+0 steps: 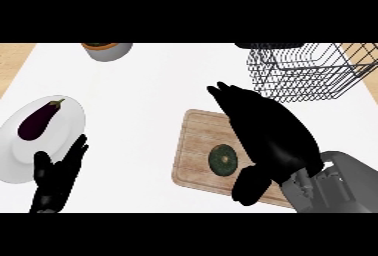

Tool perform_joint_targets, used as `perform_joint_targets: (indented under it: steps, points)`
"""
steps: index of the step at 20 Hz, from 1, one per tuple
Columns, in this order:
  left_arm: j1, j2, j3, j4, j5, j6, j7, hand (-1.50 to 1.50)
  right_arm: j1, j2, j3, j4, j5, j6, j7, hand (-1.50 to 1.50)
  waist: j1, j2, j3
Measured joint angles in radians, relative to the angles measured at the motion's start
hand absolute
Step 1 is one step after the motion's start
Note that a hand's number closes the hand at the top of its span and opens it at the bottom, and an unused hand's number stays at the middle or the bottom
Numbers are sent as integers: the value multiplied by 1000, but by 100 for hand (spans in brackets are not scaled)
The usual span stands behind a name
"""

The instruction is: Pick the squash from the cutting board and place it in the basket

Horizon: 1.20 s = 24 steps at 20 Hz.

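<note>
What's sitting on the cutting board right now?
A dark green round squash lies on the cutting board. The right hand hangs over the board's right part, so whatever is beneath it is hidden.

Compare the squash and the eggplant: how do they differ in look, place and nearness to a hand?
The squash is round and dark green; the eggplant is long and dark purple with a stem. The squash lies on the wooden cutting board; the eggplant lies on a white plate. The right hand hangs open just beside the squash; the left hand rests open below the eggplant, apart from it. Neither is held.
</note>
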Motion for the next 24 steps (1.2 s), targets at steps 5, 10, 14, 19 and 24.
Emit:
perform_joint_targets:
  steps: [5,10,14,19,24]
  points:
    - [4,-2,5,-8,-4,-14,-4,0,50,0,33,53,52,-9,-29,-150,8,2,0]
    - [-4,-20,5,9,-20,-13,-7,0,136,19,74,65,142,-39,-56,-150,7,3,3]
    - [-4,-26,9,8,-27,-18,-1,0,187,31,78,62,189,-53,-73,-150,9,2,4]
    - [-6,-33,14,7,-36,-30,1,0,246,61,98,96,275,-76,-102,-150,12,3,4]
    - [2,-28,28,-5,-40,-46,13,0,293,84,93,129,341,-89,-131,-150,15,4,3]
